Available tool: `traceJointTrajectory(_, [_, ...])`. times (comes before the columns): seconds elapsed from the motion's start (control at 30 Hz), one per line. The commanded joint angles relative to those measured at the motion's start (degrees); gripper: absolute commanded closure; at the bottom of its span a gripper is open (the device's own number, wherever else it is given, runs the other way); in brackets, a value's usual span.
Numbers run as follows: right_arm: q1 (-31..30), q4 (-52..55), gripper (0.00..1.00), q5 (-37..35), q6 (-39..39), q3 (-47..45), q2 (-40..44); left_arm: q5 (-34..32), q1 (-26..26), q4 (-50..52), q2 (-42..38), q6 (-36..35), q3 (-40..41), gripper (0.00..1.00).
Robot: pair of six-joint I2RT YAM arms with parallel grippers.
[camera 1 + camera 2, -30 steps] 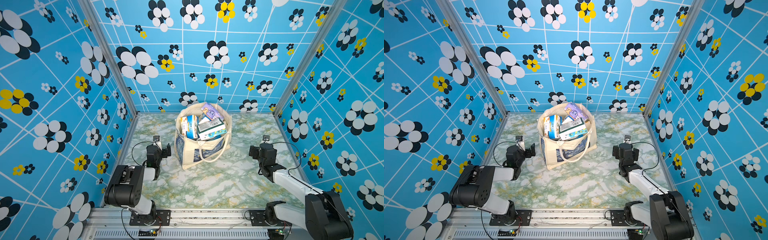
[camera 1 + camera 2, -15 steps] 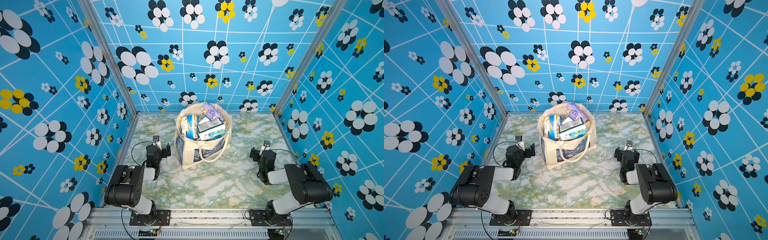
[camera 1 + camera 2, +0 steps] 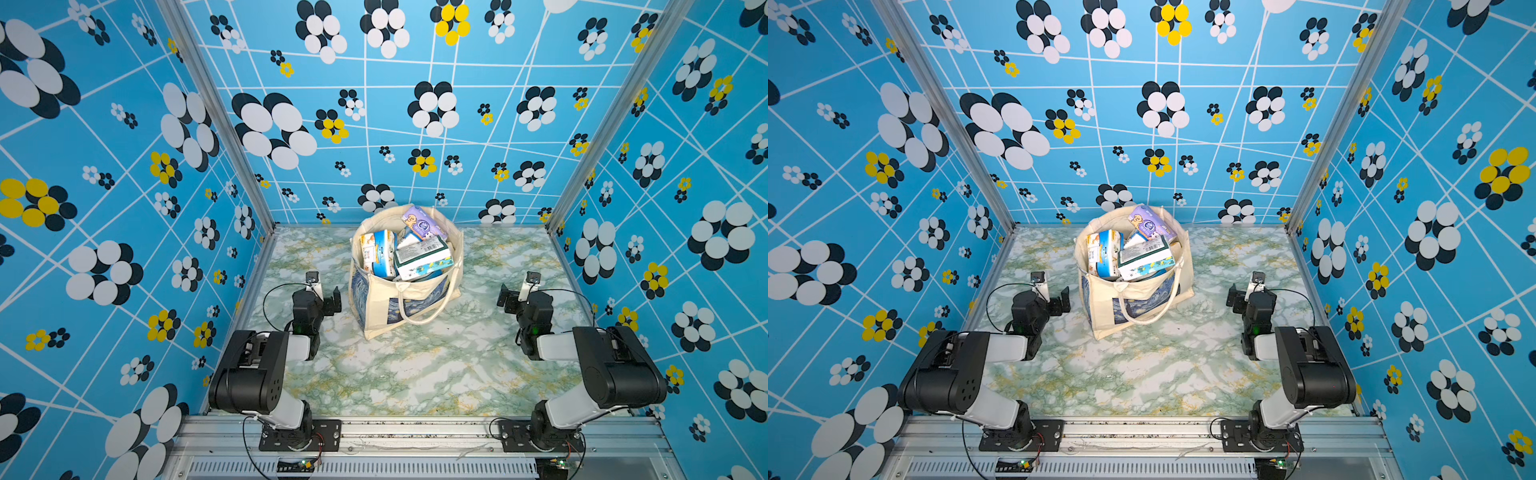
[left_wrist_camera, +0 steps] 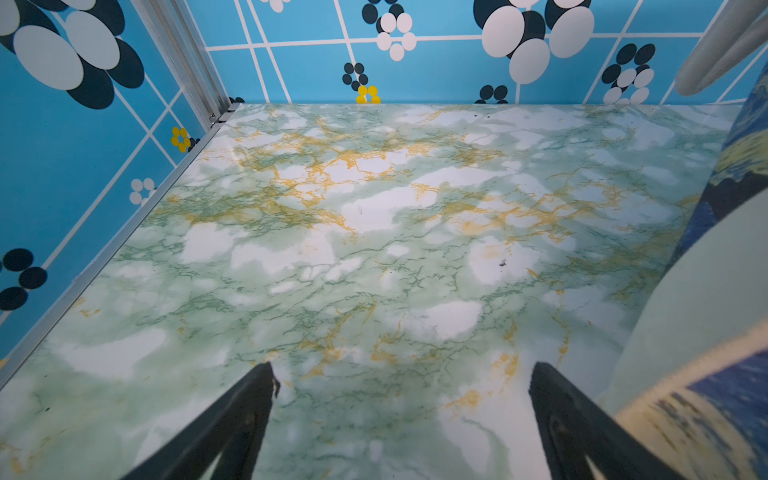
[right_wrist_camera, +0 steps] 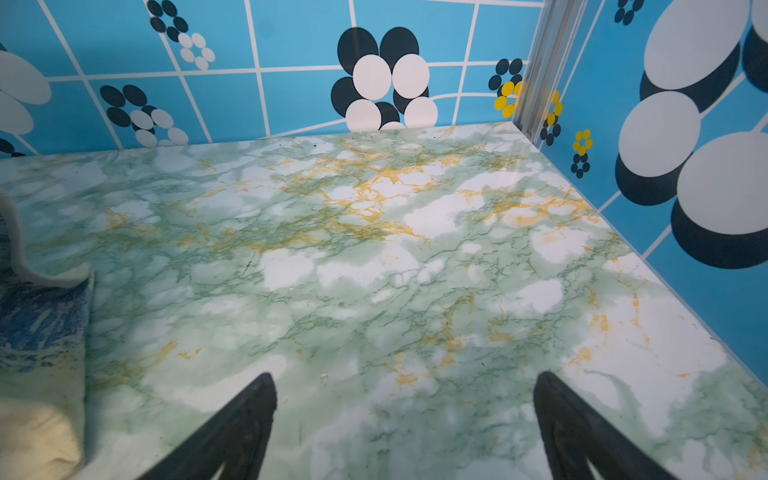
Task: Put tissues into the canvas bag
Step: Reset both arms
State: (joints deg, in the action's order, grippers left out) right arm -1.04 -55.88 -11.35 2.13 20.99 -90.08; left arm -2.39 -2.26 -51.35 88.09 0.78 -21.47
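Booth: blue walls (image 3: 374,124) printed with white, black and yellow flowers close in three sides.
Worktop (image 3: 415,374): green-and-white marbled sheet with yellow veins.
Canvas bag (image 3: 384,309): stands upright at mid-worktop, nearer the back wall. Its mouth opens upward and its broad blue-printed side faces the arm bases.
Tissues (image 3: 409,245): every pack in view sits inside the bag, piled up to the rim.
Green-and-white pack (image 3: 422,257): lies flat on top of the pile, long axis running left to right across the mouth, slightly tilted.
Blue-and-white pack (image 3: 378,253): stands on end at the bag's left side, long axis near vertical.
Lavender pack (image 3: 422,222): leans against the far rim and pokes above it.
Left hand (image 4: 401,370): fingers spread wide with nothing between them, low over the worktop, just beside the bag's left side.
Right hand (image 5: 405,380): fingers spread wide and empty, low over the worktop, to the bag's right and apart from it.
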Motion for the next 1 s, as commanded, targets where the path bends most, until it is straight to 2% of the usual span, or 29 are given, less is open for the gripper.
traceJointTrajectory(0.0, [0.23, 0.9, 0.01, 1.41, -0.06, 0.18, 0.78, 0.05, 0.39, -0.15, 0.32, -0.51, -0.85, 0.01])
traceJointTrajectory(0.97, [0.16, 1.82, 0.01, 2.29, -0.46, 0.61, 0.82, 0.11, 0.37, -0.05, 0.32, -0.51, -0.88, 0.01])
